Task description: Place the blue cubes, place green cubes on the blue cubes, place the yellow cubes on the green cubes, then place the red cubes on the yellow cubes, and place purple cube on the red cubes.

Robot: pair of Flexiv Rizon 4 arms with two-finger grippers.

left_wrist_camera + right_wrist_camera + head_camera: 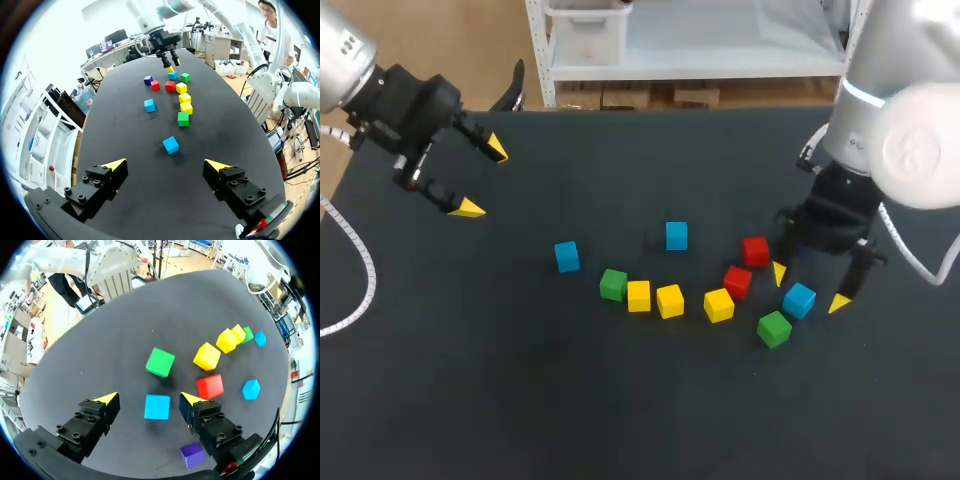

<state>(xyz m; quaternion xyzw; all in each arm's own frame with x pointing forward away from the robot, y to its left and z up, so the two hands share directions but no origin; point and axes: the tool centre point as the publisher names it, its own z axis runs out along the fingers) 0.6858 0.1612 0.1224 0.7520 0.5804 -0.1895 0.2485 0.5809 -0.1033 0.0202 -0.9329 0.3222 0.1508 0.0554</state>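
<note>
Right of the middle of the surface [620,420] sits a green cube [774,328]. Just behind it is the blue cube [799,300] that matters right now. The right claw [809,287] hangs over this cube, wide open, with one yellow tip on each side. The tips do not look like they are squeezing it, so the claw has nothing in its hold.

Two red cubes [738,282] [755,251] sit just beside that claw, toward the middle of the surface. The purple cube [192,455] is tucked close by the claw too, and it shows best from the wrist. A little further along is a curved row of three yellow cubes [718,305] [670,301] [639,296], with the other green cube [613,285] at its end. Behind the row stand two more blue cubes [567,256] [676,236], a bit apart from each other.

Far off at the back corner, the left claw [482,179] is up off the surface. It is wide open and empty, well away from every cube.

I think the step is to pick up the blue cube between the tips. To do it well, the claw should go low and keep the cube right in the middle. It should close slowly on two flat sides, then lift straight up. A sideways slide could bump the green or red cubes nearby. After that it needs a bare spot, with room for the other blue cubes beside it.
</note>
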